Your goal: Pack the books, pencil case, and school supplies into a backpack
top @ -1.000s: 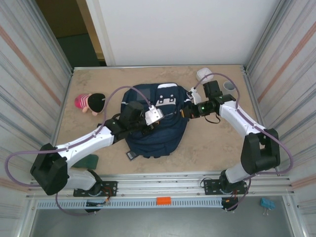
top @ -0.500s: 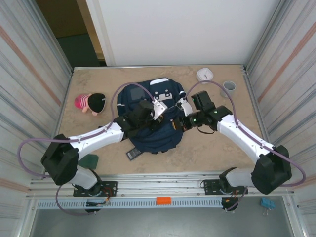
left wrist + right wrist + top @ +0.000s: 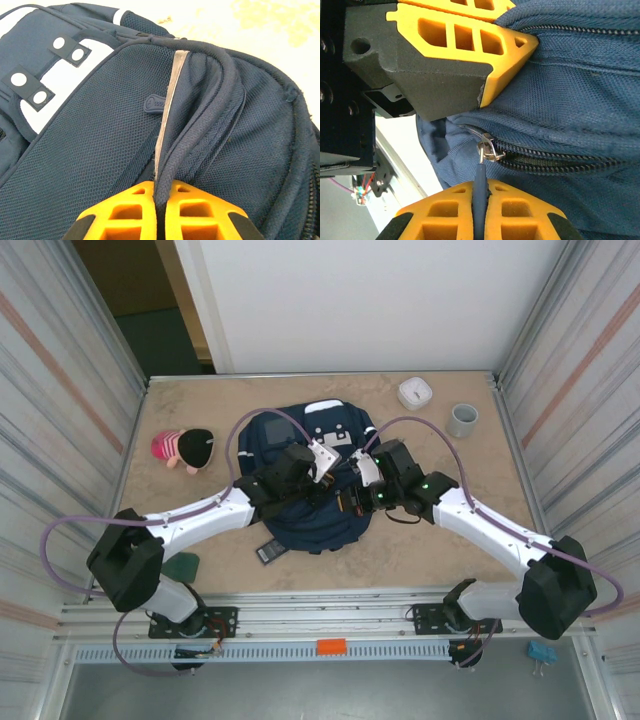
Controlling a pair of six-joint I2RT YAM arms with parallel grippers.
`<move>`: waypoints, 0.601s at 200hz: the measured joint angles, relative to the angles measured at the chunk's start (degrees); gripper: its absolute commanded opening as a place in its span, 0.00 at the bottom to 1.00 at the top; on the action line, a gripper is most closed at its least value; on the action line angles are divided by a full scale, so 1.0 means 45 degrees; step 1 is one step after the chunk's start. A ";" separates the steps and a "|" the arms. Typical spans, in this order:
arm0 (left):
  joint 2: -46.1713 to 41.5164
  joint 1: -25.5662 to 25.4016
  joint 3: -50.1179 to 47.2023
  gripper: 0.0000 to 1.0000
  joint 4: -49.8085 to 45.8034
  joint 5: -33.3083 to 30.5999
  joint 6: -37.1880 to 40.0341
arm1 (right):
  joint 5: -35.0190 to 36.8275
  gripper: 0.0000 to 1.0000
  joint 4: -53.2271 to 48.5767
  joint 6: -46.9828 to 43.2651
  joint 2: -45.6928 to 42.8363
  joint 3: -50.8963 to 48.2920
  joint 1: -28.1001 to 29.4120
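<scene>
On the left side of the surface [image 3: 440,530] lies a plush doll [image 3: 183,450], well apart from the rest. At the near left edge a green book [image 3: 184,566] is partly hidden under the left arm. A black rectangle [image 3: 267,553] lies flat just beside the near left corner of the backpack [image 3: 300,525].

The backpack lies in the middle of the surface, and both arms reach over it. The left gripper [image 3: 161,189] is pressed together on a thick piped edge of the backpack, next to a mesh panel and a white strip. In the right wrist view its orange fingers press into the blue fabric just above the zipper. The right gripper [image 3: 481,192] pinches the dark zipper pull [image 3: 480,172] below the metal slider [image 3: 487,151]; the zipper beside the slider is a little open.

At the far right stand a white round device [image 3: 415,393] and a grey cup [image 3: 463,420], apart from the backpack.
</scene>
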 measured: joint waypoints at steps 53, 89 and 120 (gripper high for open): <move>-0.0170 0.0097 -0.0583 0.00 0.1297 0.0729 0.1705 | -0.1700 0.52 0.0384 0.0393 -0.1409 -0.0636 -0.0942; -0.0194 0.0340 -0.1001 0.00 0.1608 0.2137 0.3463 | -0.2822 0.62 0.1579 0.1574 -0.2312 -0.1957 -0.3424; -0.0194 0.0549 -0.1248 0.00 0.1894 0.3186 0.4206 | -0.3521 0.63 0.2948 0.3317 -0.2113 -0.2385 -0.4260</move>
